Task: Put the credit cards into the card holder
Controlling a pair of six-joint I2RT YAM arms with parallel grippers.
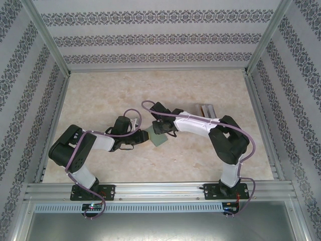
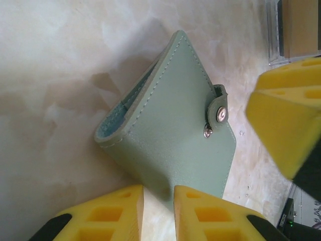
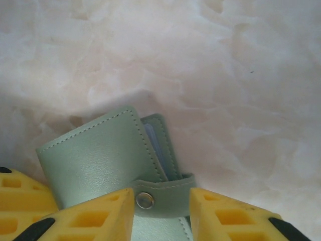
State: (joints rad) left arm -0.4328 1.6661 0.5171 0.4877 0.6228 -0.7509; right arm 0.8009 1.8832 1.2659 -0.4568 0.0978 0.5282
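— Start at your fingers. What have they got?

— My left gripper (image 2: 158, 213) stands narrow, and the near corner of the card holder (image 2: 170, 130) runs down into the gap. Whether it is nipped there I cannot tell. My right gripper (image 3: 161, 213) is parted a modest way, its tips either side of the closing tab (image 3: 165, 190), with no visible pinch on it.

— Which way does the holder lie from you?

— Right between the two grippers, about the middle of the table (image 1: 150, 90). The left gripper is on its left, the right one on its far side. Both are at it, neither nearer. From the left wrist its long axis runs away from my fingers at a slant, and it seems propped on an edge (there is shadow beneath it) rather than lying flat.

— And its look?

— Sage-green, stitched round the rim, folded over, with paler pockets peeping from the open side. The tab's snap (image 2: 220, 114) sits just beside a second stud (image 2: 207, 132), so I judge it undone.

— The cards?

— One tan card (image 2: 301, 30) stands in the clear rack (image 1: 204, 108), far and to the right, well apart from the holder. My right arm is the nearer to fetch it, I'd say, while the left steadies the holder.
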